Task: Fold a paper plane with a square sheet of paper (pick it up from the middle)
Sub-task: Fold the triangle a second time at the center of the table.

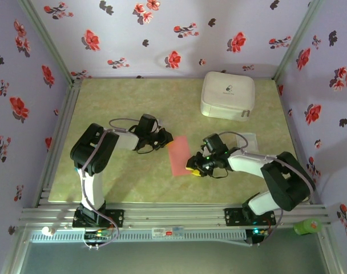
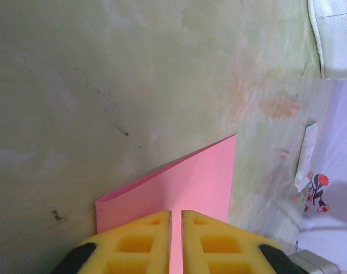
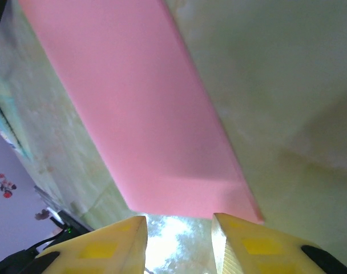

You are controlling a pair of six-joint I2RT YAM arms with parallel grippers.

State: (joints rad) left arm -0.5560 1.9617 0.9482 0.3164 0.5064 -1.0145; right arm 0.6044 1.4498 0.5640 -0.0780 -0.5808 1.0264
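1. Right gripper (image 1: 192,166): nearest item, well on the near side of the white case (image 1: 228,95) and slightly toward the left-arm side of it. Low over the table (image 1: 116,114). Yellow fingers (image 3: 119,245) parted by a narrow gap, with bare table showing through it. Nothing clamped.
2. Square sheet of paper (image 1: 179,154): salmon-red, doubled over into a long strip. Nearer than the case and toward its left-arm side, lying between the two grippers. Near short end just ahead of the right fingertips. Touching them or not: cannot tell.
3. Left gripper (image 1: 164,138): farther out than the right one, yet on the near side of the case and well toward its left-arm side. Clamped on the far end of the sheet. Yellow fingertips (image 2: 133,242) almost meeting, with a thin pink edge running down the slit between them. Beyond the fingertips, paper lifted off the table and tilted, with the folded edge on the left of the wrist view.
4. Case itself: white, rounded-square, flat on the table toward the far right corner. Well apart from sheet and grippers.
5. Flowered wall (image 1: 162,34): upright just behind the case, at the far edge of the table.
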